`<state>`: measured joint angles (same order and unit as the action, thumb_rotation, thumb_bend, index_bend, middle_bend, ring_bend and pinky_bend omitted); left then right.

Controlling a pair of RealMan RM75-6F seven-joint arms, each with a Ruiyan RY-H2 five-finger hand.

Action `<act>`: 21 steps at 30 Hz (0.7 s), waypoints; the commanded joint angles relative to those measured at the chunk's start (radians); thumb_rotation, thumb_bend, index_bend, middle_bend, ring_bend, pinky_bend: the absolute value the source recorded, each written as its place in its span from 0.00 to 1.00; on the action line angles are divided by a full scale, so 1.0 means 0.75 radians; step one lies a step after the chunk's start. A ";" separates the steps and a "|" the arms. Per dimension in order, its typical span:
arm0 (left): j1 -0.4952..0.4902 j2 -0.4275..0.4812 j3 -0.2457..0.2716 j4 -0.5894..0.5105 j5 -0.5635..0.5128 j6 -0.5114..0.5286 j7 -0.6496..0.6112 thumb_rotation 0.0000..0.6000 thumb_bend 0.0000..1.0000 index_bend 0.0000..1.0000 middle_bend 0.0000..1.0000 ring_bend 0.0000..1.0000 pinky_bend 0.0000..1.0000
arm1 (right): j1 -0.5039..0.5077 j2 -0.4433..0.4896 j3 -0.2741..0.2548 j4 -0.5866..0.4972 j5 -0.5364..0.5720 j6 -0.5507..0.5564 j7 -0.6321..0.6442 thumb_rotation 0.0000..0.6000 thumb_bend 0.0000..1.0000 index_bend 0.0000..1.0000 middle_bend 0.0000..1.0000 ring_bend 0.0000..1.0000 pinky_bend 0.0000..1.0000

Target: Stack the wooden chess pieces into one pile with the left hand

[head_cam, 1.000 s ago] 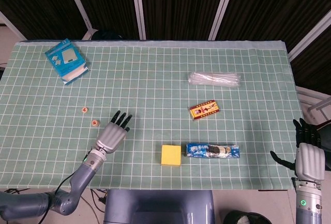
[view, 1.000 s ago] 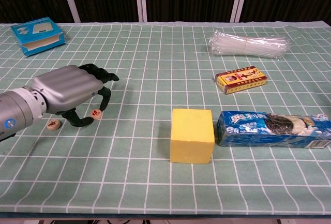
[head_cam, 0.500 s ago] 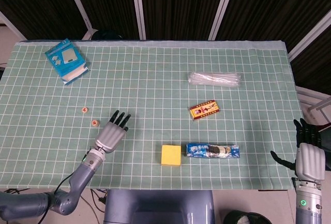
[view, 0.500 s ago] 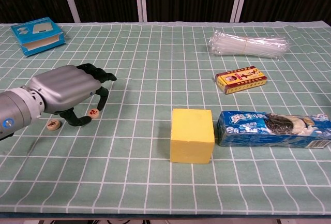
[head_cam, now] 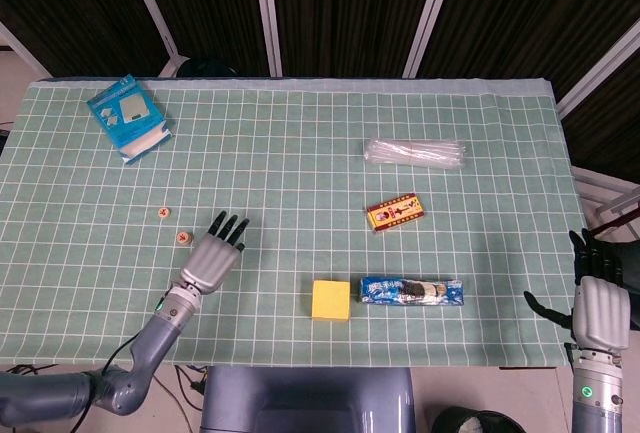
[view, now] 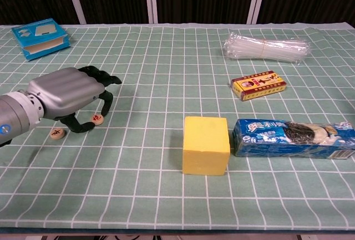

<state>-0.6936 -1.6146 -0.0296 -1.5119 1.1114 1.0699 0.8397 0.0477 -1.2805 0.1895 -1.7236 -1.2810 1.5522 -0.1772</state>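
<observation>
Chess pieces are lying apart: one (view: 97,119) is sitting between the left hand's (view: 72,97) curled fingertips (grip uncertain), another resting just beside the hand's wrist side, and two more lying left of the hand.

Green checked table (head_cam: 300,163), scattered packets

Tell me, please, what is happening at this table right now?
The robot's left hand is over the green checked cloth, fingers curled around one wooden chess piece; whether it actually holds the piece is unclear. The other chess pieces lie apart beside it, so nothing is stacked yet. The right hand waits open off the table's edge.
</observation>
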 commanded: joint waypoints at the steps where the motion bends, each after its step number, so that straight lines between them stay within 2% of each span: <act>1: 0.008 0.027 -0.012 -0.017 0.006 0.015 -0.029 1.00 0.34 0.49 0.04 0.00 0.02 | 0.000 0.000 0.000 0.000 0.000 0.000 -0.001 1.00 0.23 0.02 0.01 0.00 0.00; 10: 0.034 0.118 -0.025 -0.026 0.002 0.030 -0.098 1.00 0.34 0.49 0.04 0.00 0.02 | 0.001 -0.002 0.000 -0.003 0.002 0.001 -0.009 1.00 0.23 0.02 0.01 0.00 0.00; 21: 0.069 0.162 -0.035 0.062 -0.016 0.032 -0.194 1.00 0.34 0.49 0.04 0.00 0.02 | 0.002 -0.003 0.002 -0.004 0.010 -0.003 -0.012 1.00 0.23 0.02 0.01 0.00 0.00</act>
<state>-0.6455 -1.4958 -0.0558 -1.4712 1.0984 1.0906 0.6979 0.0494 -1.2829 0.1909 -1.7264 -1.2738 1.5499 -0.1864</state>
